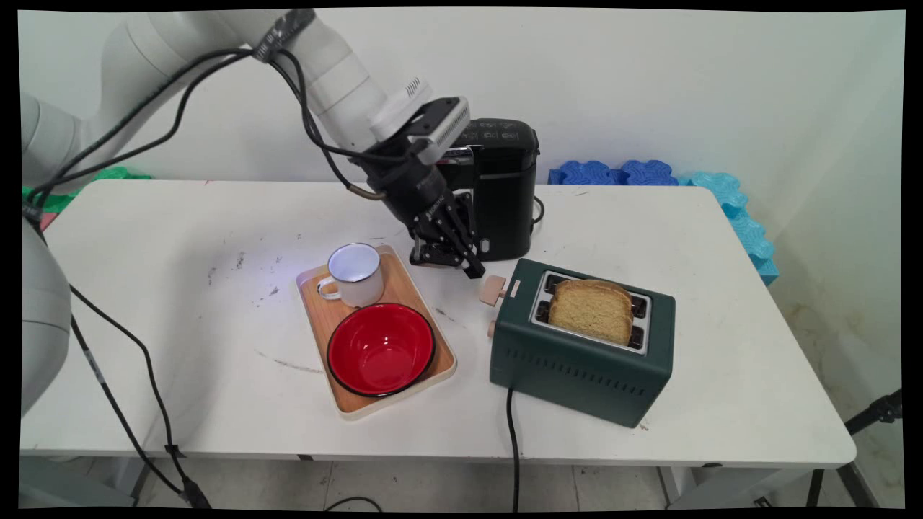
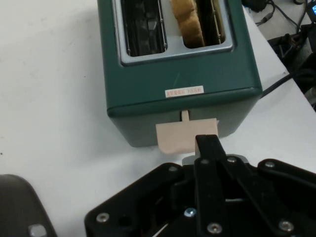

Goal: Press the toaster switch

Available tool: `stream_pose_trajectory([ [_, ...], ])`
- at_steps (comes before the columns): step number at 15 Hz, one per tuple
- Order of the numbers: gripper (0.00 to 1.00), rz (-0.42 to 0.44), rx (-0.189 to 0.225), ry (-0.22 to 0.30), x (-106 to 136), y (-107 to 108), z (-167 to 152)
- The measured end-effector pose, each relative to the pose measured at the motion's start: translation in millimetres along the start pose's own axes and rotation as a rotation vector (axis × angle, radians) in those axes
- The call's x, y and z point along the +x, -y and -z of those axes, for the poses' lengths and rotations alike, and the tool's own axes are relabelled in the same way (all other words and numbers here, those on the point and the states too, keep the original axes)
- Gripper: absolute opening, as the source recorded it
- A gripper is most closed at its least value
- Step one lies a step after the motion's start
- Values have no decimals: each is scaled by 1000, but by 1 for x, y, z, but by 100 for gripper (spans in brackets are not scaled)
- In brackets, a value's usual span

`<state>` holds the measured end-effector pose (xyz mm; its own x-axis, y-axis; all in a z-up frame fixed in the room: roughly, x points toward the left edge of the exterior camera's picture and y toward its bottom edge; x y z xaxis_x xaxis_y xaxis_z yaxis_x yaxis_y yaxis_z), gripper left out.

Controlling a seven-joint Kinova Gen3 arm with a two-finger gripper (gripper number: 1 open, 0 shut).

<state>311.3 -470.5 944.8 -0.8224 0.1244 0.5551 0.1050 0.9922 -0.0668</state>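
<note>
White rounded arm links (image 1: 339, 72), hanging black cables (image 1: 130, 137), black screw-studded hand (image 1: 472, 270)

Table (image 1: 180, 303): tray (image 1: 345, 401) near the middle, carrying mug (image 1: 355, 274) behind bowl (image 1: 381, 349). Toaster (image 1: 581, 364) right of tray, toward the front edge, bread (image 1: 591, 310) in one slot. Coffee machine (image 1: 505, 189) at the rear edge, behind both.

On the white worktop (image 1: 180, 288): 1 dark green two-slot toaster (image 1: 584, 353) w/ 1 tan lever (image 1: 494, 290); 2 slots, 1 brown toast slice (image 1: 591, 310) seen in it. 1 wooden rectangular tray (image 1: 317, 317) w/ 1 white enamel mug (image 1: 355, 274) & 1 red bowl w/ black rim (image 1: 381, 349). 1 black coffee machine (image 1: 505, 187). 1 black toaster cord (image 1: 513, 447).
</note>
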Motion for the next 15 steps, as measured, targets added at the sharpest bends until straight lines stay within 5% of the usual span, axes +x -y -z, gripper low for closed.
stream_pose_trajectory([
  [15,0,71,-1,23,8,12,-42],
])
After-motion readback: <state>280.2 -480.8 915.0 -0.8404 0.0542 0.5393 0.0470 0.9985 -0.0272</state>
